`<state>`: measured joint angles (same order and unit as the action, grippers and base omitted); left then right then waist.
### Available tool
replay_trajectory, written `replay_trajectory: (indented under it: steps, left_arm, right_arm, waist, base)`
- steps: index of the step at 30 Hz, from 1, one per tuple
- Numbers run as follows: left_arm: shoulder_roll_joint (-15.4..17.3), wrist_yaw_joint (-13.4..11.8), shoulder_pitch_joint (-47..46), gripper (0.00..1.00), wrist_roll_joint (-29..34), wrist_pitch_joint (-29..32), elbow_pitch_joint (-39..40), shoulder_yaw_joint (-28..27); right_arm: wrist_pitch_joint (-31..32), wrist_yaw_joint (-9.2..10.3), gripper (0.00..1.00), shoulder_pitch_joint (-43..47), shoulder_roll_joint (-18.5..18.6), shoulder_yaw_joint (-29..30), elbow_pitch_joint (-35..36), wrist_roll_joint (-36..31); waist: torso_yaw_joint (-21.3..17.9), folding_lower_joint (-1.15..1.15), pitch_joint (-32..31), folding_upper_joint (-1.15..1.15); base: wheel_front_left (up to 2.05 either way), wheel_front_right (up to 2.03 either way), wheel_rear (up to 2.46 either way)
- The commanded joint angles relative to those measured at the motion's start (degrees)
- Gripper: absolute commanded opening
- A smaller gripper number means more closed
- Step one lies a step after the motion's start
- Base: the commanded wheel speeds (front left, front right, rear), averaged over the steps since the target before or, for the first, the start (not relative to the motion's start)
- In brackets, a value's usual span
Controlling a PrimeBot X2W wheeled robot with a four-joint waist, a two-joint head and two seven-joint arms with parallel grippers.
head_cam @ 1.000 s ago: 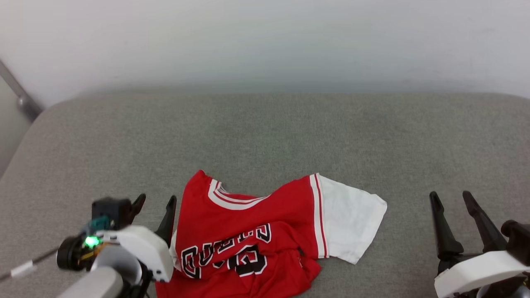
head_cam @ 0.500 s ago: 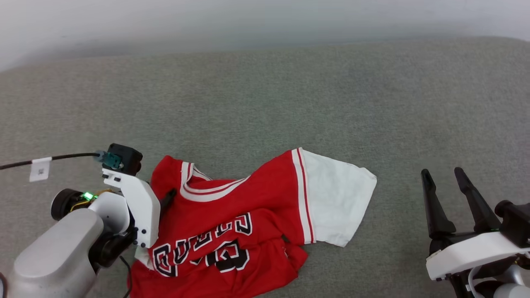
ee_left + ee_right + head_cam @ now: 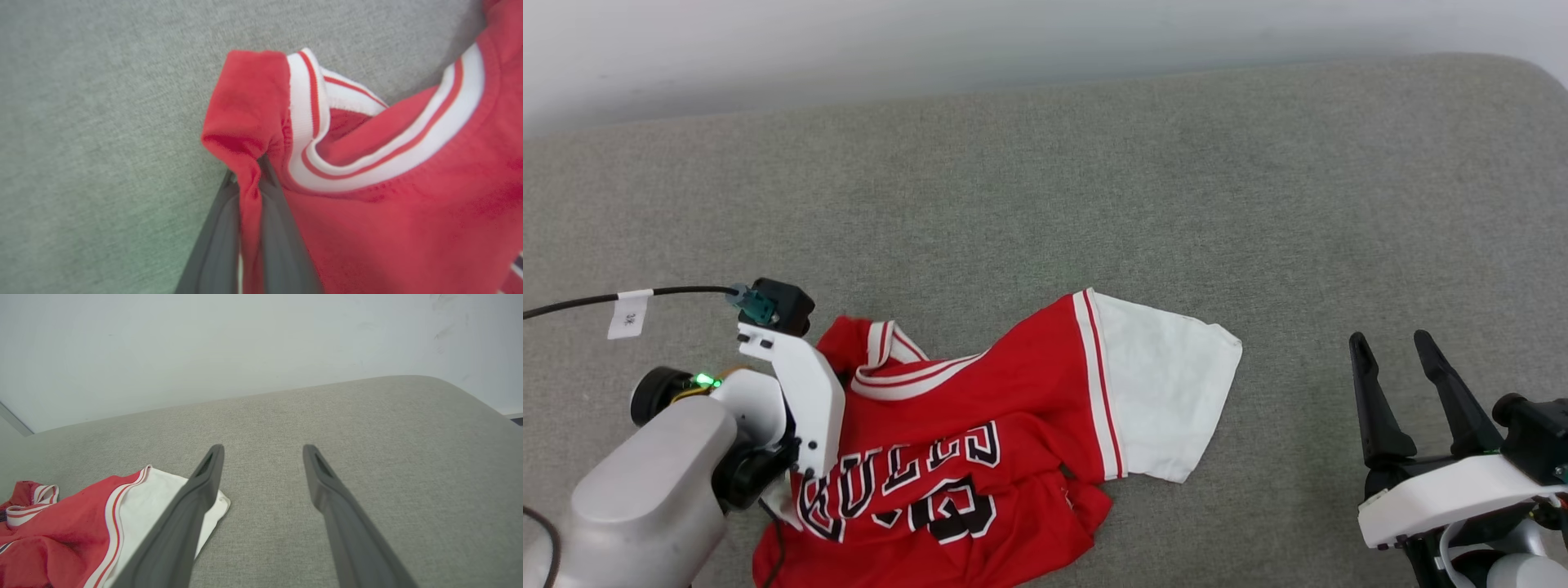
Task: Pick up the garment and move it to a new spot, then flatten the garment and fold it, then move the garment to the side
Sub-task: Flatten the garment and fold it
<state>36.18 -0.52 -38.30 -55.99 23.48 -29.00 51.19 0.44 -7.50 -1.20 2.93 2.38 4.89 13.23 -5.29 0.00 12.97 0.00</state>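
Closing on the shoulder is done: the L gripper (image 3: 248,175), which stood open beside the cloth a sec ago, now has its two fingers pinched narrow on a ridge of red fabric just by the collar (image 3: 392,159). The head cam has also tilted down, so the whole frame shift isn't the shirt moving. The garment (image 3: 980,408) lies crumpled on the grey cushion (image 3: 1094,188), front-left of me. Its near shoulder is now bunched and drawn toward the L wrist, and its white sleeve (image 3: 1160,384) is spread flat to the right. My read: the grasp is made and the pick-up can start. Lift and relocate are still to come, flatten and fold after that.

The R gripper (image 3: 1388,339) is unchanged, with fingers spread wide, holding nothing, well apart from the sleeve.

Text: "BULLS" (image 3: 898,469) reads in black w/ white outline. The no. under it (image 3: 947,510) is creased, looks like 23. The cable tag (image 3: 629,314) has print too small to read.
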Motion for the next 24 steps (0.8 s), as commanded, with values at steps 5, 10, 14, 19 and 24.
replay_trajectory:
  steps: [5,10,14,19,24]
  left_arm:
    - [-2.41,-3.76,-3.05,0.0,6.32,-8.41,1.34,0.61]
    - [-6.02,-4.82,-2.26,0.0,11.6,-12.71,7.05,4.21]
    - [-9.82,-4.06,0.85,0.0,13.21,-12.86,10.81,8.76]
    - [-13.28,-3.2,5.08,0.0,13.06,-13.05,12.08,12.64]
    - [-14.67,-4.02,7.42,1.0,13.76,-16.91,12.34,12.87]
  right_arm:
    - [0.07,0.02,1.0,0.18,-0.08,0.61,-0.76,0.02]
    - [0.82,0.02,1.0,1.13,-0.07,0.95,-0.57,-0.09]
    - [1.33,0.02,1.0,1.61,-0.08,0.85,-0.23,-0.1]
    - [1.84,0.02,1.0,2.33,-0.08,0.94,0.44,-0.06]
    - [2.23,0.02,1.0,2.86,-0.08,1.4,0.97,-0.26]
  waist:
    - [0.53,0.0,-2.1,0.0]
    - [1.05,0.0,-4.0,0.0]
    - [1.29,0.0,-4.87,0.0]
    - [1.67,0.0,-5.38,0.0]
    - [2.56,0.0,-5.98,0.0]
  base:
    - [0.0,0.0,0.0]
    - [0.0,0.0,0.0]
    - [0.0,0.0,0.0]
    - [0.0,0.0,0.0]
    - [0.0,0.0,0.0]
